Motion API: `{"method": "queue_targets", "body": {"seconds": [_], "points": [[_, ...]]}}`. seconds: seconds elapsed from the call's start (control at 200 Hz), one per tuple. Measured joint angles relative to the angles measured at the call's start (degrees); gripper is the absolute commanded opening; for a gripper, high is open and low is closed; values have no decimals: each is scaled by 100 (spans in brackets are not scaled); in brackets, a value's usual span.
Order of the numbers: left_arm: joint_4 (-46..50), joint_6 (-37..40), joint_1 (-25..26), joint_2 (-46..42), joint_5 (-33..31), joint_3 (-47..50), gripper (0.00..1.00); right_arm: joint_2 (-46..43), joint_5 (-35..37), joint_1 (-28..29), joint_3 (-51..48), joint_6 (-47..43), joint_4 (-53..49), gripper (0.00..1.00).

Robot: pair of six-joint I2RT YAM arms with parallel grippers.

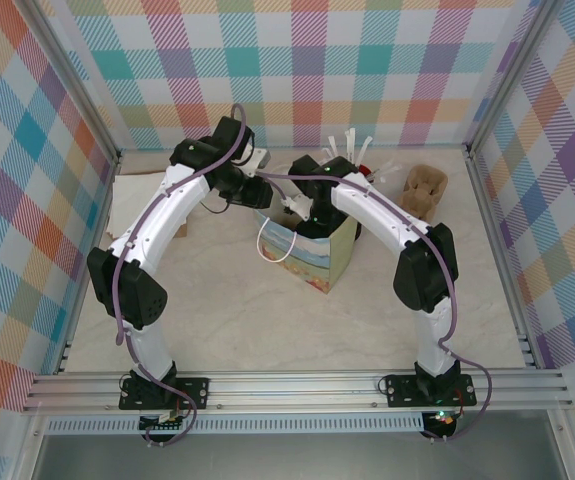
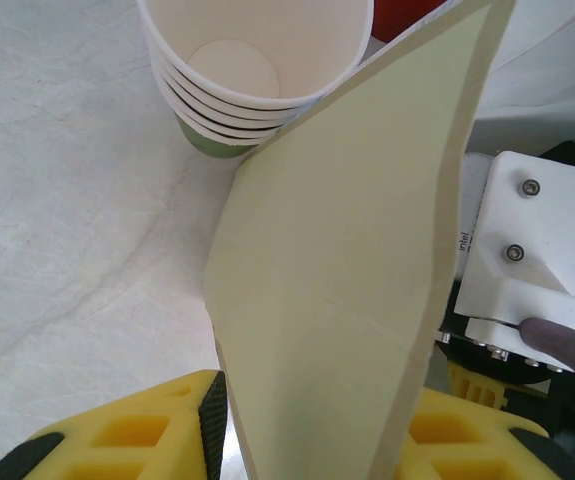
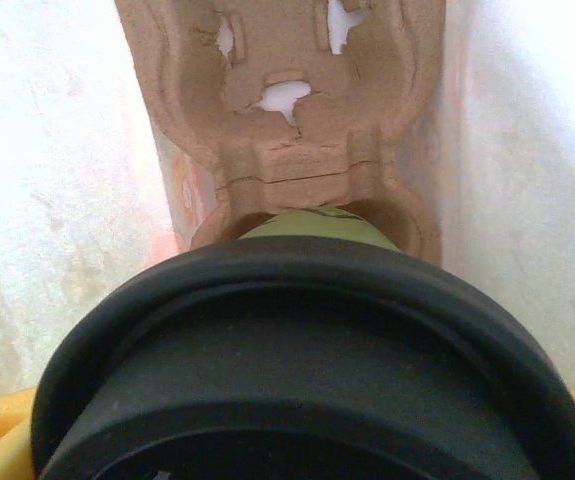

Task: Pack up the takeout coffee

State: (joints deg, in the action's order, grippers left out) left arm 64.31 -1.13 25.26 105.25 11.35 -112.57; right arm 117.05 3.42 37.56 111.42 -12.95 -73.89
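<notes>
We've got the right claw (image 3: 297, 435) clamped on the takeout coffee (image 3: 307, 340), down inside the gift bag (image 3: 47, 200), pulp cup carrier (image 3: 297, 120) just beyond it. Left claw (image 2: 317, 435) pinches the bag wall, holding the mouth open. Risks we see: cup misses the carrier socket and tips; bag wall slips free, mouth folds onto the right arm (image 1: 387, 215). The lidless cup stack (image 2: 257, 70) sits close behind.
</notes>
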Motion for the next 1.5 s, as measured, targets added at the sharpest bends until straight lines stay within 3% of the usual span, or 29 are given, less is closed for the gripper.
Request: {"method": "queue_targets", "body": {"seconds": [1.5], "points": [[2,0,-7,0,-9,-2,38,46,-190,-85,-638,-2,400,83]]}}
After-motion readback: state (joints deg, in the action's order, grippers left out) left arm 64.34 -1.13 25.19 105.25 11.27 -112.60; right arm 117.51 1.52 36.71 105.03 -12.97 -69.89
